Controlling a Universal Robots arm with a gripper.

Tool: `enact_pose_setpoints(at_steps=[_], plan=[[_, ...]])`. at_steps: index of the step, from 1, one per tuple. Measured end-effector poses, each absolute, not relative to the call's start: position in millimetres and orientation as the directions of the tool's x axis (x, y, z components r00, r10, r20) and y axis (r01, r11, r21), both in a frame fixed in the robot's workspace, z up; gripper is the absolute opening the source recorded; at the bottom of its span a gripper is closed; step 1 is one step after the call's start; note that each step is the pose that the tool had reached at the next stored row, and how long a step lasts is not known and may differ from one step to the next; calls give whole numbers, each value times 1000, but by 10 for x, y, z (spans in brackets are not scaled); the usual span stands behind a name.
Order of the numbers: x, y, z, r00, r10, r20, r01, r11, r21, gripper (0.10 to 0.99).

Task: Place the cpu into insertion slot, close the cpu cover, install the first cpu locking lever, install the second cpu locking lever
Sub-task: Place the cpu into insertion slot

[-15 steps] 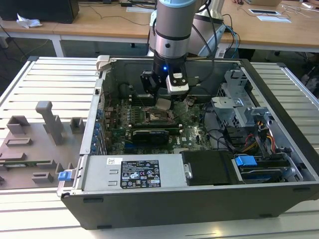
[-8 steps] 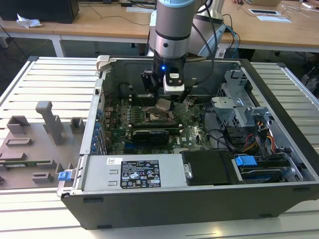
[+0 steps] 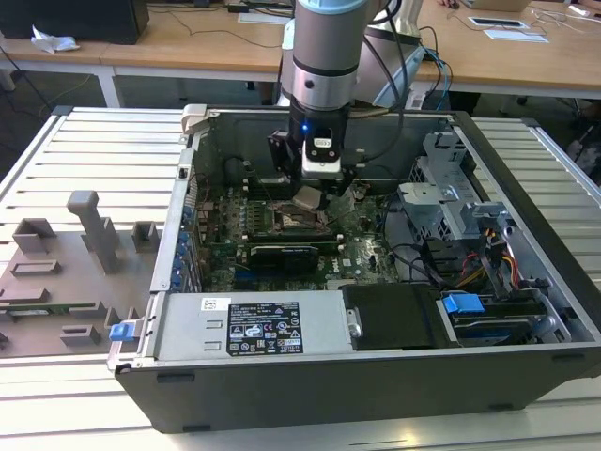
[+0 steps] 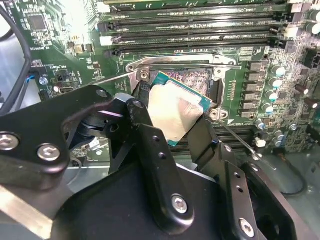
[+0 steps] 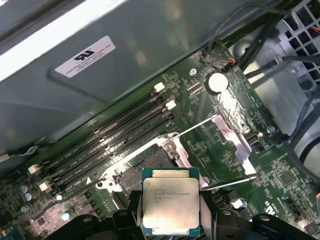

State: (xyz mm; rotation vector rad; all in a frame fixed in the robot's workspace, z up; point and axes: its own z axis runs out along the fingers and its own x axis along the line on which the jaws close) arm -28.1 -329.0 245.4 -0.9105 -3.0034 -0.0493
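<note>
My gripper (image 3: 314, 194) is pinching the cpu (image 4: 176, 112) by two opposite edges. It holds the chip just above the open socket (image 4: 186, 76) on the motherboard (image 3: 362, 254), mid-case. The cpu cover (image 5: 234, 139) stands swung open beside the socket, and a thin lever (image 4: 235, 141) lies off to one side. In the second wrist view the chip looks tilted against the socket. I judge that placing it well means levelling it, squaring its corners to the frame, and lowering straight down without dragging across the contacts.
</note>
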Motion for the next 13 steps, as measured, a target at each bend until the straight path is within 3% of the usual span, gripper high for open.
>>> enact_pose_setpoints(at_steps=[13], plan=[[-281,-3290,2450,-724,690,6,690,723,22,545]])
